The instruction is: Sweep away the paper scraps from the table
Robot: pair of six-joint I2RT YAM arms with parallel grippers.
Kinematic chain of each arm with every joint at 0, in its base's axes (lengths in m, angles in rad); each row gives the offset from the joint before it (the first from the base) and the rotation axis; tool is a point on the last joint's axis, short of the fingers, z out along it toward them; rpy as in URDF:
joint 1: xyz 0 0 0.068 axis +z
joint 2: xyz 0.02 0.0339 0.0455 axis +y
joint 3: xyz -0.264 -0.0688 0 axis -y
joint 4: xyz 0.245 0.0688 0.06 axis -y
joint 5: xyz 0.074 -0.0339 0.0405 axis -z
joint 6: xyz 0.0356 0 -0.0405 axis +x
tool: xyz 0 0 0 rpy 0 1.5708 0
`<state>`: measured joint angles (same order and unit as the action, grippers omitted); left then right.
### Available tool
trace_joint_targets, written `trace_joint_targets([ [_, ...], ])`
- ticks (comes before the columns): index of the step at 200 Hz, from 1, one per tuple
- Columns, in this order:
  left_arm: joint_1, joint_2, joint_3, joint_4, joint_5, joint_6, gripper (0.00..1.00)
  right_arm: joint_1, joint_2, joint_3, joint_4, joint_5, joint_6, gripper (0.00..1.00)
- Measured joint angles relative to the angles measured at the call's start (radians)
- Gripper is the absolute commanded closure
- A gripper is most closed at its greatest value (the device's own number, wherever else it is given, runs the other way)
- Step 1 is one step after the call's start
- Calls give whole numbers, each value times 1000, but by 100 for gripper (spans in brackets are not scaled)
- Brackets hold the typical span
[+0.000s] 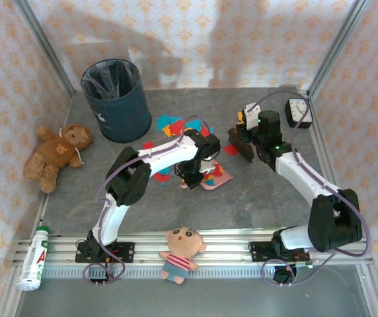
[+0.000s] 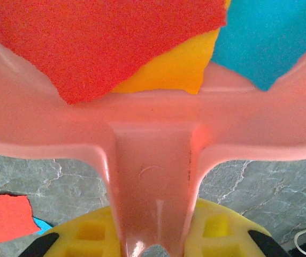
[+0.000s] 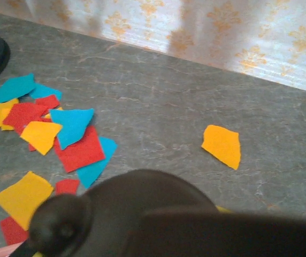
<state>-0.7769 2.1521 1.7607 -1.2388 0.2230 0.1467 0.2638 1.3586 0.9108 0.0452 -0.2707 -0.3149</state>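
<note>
Partway: left gripper [image 2: 153, 242] is clamping the pink dustpan [image 2: 153, 126], a few paper scraps [image 2: 105, 43] lying in it. Right gripper [image 1: 254, 140] is gripping a dark brush [image 3: 142, 214]. Many scraps are lying loose on the surface [image 3: 169, 101].

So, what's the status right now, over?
Left gripper shut on pink dustpan handle. Right gripper shut on dark brush. Some paper scraps in dustpan, many loose on table. One orange scrap lies apart.
</note>
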Motion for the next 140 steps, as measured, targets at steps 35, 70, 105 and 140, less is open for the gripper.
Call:
trace_joint_targets([
  [35, 0, 24, 18, -3, -1, -1, 100, 33, -39, -33, -4, -1, 40, 100],
  [70, 0, 50, 26, -2, -3, -9, 100, 47, -79, -62, -9, -3, 83, 100],
  [105, 0, 52, 46, -3, -3, -15, 100, 61, -103, -72, -27, -23, 116, 100],
  [140, 0, 66, 56, -3, -3, -15, 100, 61, -131, -84, -50, -58, 151, 100],
])
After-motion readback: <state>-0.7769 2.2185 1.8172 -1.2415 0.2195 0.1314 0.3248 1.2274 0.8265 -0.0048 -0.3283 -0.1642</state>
